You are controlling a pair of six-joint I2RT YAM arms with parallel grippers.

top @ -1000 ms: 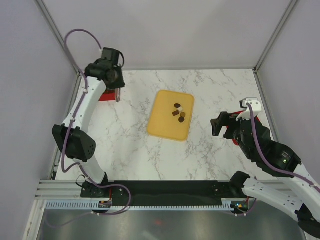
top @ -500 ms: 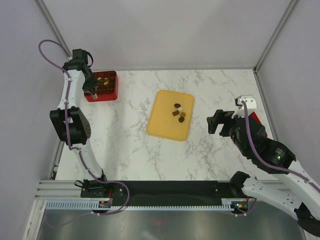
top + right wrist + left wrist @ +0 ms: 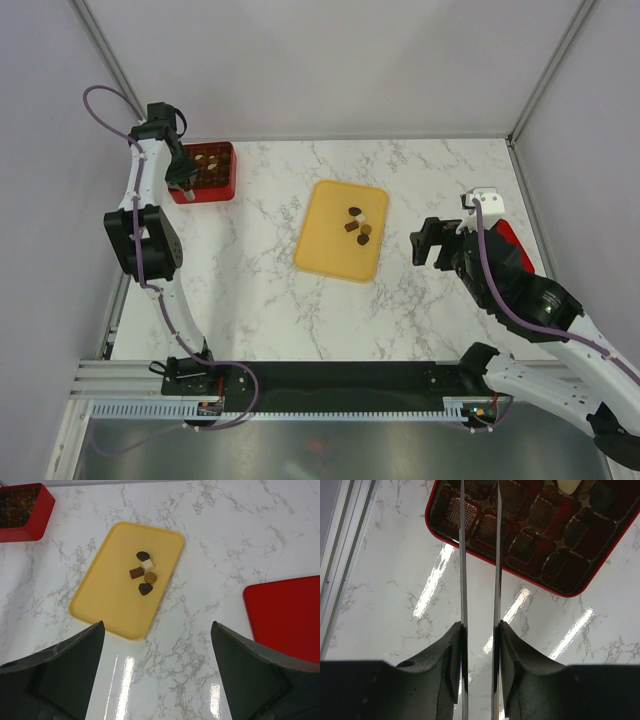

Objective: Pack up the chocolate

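Observation:
Several small chocolate pieces (image 3: 358, 225), dark brown, lighter brown and one cream-white, lie clustered on the yellow tray (image 3: 325, 250). They also show in the right wrist view (image 3: 145, 572). The red box with grid compartments (image 3: 212, 170) stands at the far left and holds a few pieces, among them a cream one (image 3: 568, 485). My left gripper (image 3: 186, 183) hangs over the box's near left edge. Its thin blades (image 3: 480, 510) stand slightly apart with nothing seen between them, and their tips run out of view. My right gripper (image 3: 432, 245) is wide open and empty (image 3: 157, 670), right of the tray.
A flat red lid (image 3: 285, 615) lies on the marble to the right, partly under my right arm (image 3: 510, 240). A metal frame rail (image 3: 340, 555) runs along the table's left edge beside the red box (image 3: 22, 505).
My left arm swung left and back, uncovering the red box, then slowed. My right gripper moved slightly left toward the tray, uncovering more of the red lid.

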